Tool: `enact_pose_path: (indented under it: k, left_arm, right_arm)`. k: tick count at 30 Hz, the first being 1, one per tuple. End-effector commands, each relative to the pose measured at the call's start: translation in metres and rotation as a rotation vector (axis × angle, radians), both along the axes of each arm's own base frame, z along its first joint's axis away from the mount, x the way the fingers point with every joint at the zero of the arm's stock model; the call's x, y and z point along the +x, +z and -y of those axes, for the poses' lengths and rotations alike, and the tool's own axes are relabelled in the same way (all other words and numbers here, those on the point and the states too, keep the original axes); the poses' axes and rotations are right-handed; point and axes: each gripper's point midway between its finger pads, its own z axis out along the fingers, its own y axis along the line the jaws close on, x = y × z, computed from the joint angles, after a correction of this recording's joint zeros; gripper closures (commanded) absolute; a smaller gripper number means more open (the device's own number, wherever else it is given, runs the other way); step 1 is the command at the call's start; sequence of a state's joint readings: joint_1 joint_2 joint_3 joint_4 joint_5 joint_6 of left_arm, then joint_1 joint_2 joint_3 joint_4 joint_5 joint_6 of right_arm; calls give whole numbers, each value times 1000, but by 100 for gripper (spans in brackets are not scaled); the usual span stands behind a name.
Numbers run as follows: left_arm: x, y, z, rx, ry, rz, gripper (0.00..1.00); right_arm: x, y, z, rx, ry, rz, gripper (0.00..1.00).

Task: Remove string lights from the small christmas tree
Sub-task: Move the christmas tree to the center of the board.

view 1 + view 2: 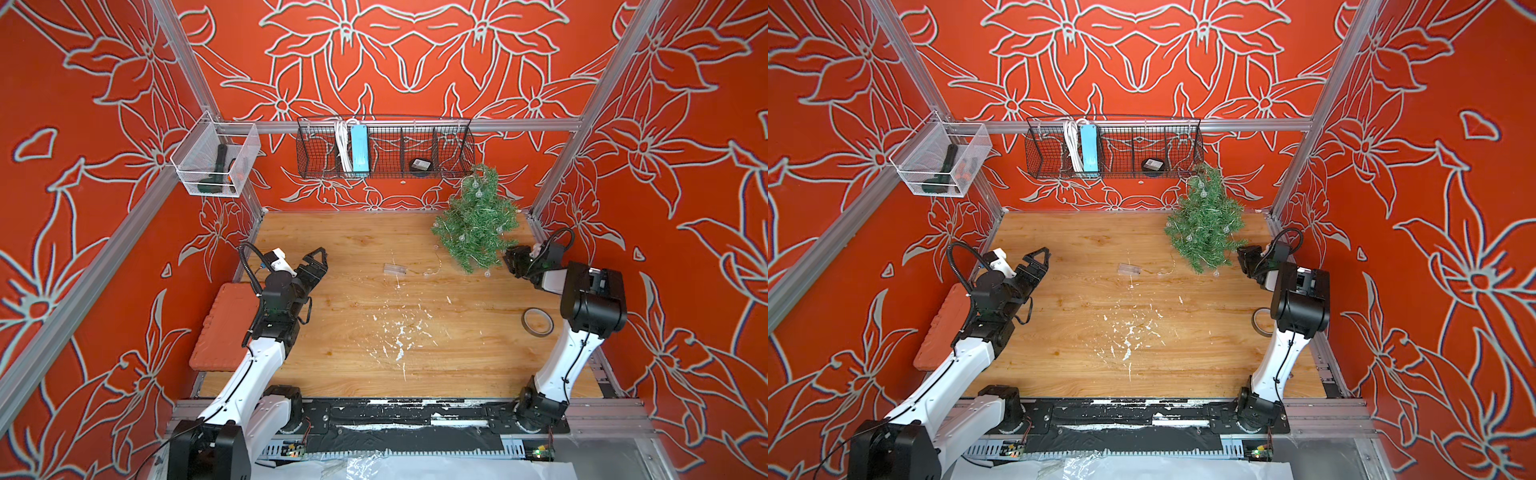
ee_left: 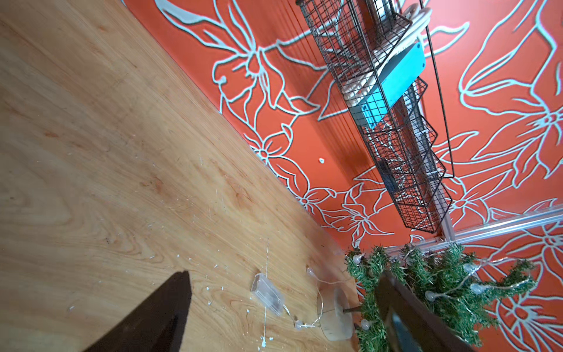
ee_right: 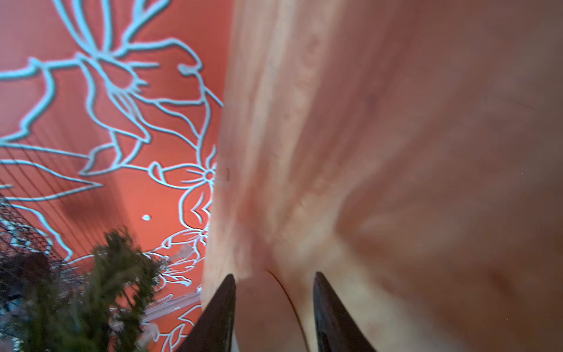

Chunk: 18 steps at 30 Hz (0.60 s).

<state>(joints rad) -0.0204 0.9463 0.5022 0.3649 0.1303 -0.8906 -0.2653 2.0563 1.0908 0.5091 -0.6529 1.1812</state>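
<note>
Red walls (image 1: 395, 62) patterned with pale flower outlines close in a scratched wooden table (image 1: 353, 324). A white mesh basket (image 1: 246, 166) on the left rail holds a dark tool (image 1: 218, 166) and something orange. A black wire basket (image 1: 453, 153) on the back rail holds a white cable (image 1: 340, 145), a blue box (image 1: 358, 147) and, in another compartment, a black puck (image 1: 419, 165) with a pale label too small to read.

The tree (image 1: 478, 224) stands at the table's far right, with the lights (image 1: 478, 193) wound through it. Their wire trails to a clear box (image 1: 393, 269) lying mid-table.

The left gripper (image 1: 322, 259) is spread and empty. The right gripper (image 1: 509, 257) sits just beside the tree's lower branches. Its fingers (image 3: 219, 304) are partly apart around a blurred pale shape, and I cannot tell if they grip it.
</note>
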Motion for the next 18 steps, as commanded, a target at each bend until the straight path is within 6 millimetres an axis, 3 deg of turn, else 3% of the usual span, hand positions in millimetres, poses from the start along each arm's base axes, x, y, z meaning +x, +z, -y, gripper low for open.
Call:
enact_pose_path:
  k: [1, 9, 18]
  left_arm:
    - [-4, 6, 9, 33, -55, -13, 12]
    - [-6, 6, 16, 55, -94, -19, 14]
    - [-6, 14, 21, 63, -125, 12, 14]
  right_arm:
    - [23, 1, -18, 55, 27, -1, 56]
    - [60, -5, -63, 141, 88, 5, 59]
    - [43, -19, -108, 198, 178, -6, 61]
